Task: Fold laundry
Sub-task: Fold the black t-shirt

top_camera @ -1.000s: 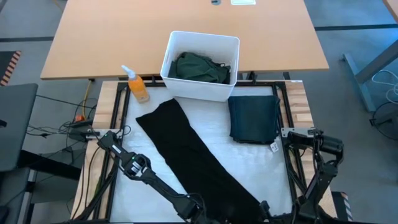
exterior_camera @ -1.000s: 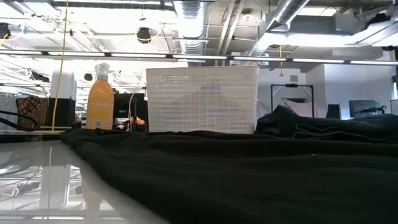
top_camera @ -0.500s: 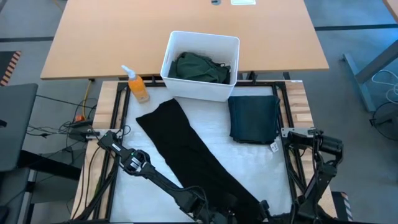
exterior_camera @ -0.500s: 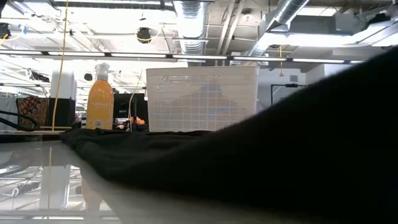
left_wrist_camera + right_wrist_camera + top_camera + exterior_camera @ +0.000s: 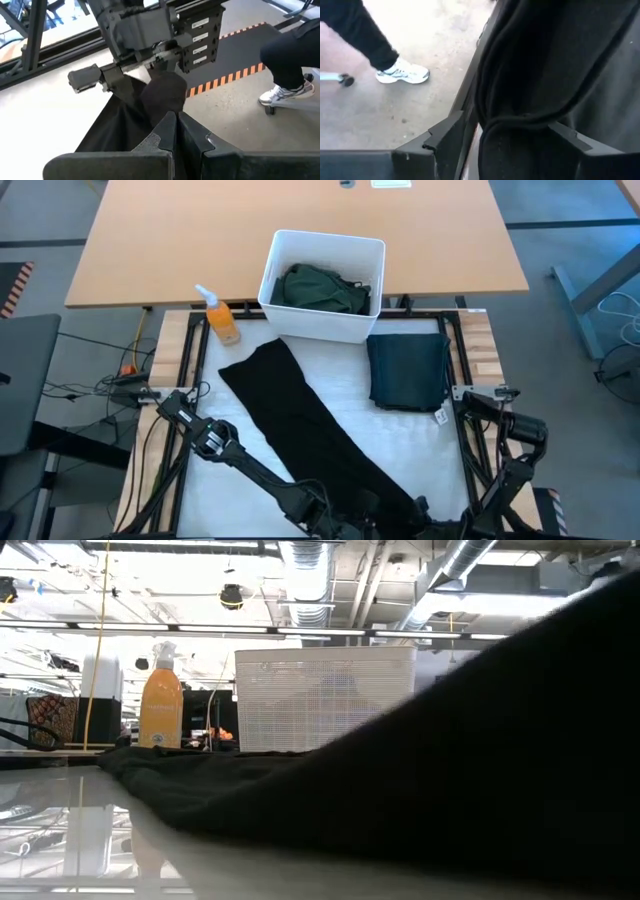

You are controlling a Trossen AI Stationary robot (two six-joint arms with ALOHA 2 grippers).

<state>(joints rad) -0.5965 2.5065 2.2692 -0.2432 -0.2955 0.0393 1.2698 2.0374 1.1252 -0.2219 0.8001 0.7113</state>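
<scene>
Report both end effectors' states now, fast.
Left end effector: shut on the long black cloth trousers.
Right end effector: fingers wide, a fold of the trousers between them; grip cannot be told.

Both arms are dark, jointed links with black cabling, the left gripper (image 5: 176, 131) ending in matte dark angular fingers (image 5: 162, 137), the right arm's wrist block carrying small white labels.

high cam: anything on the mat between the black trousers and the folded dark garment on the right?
Nothing. In the high view, a bare strip of white mat separates the black trousers from the folded dark garment.
</scene>
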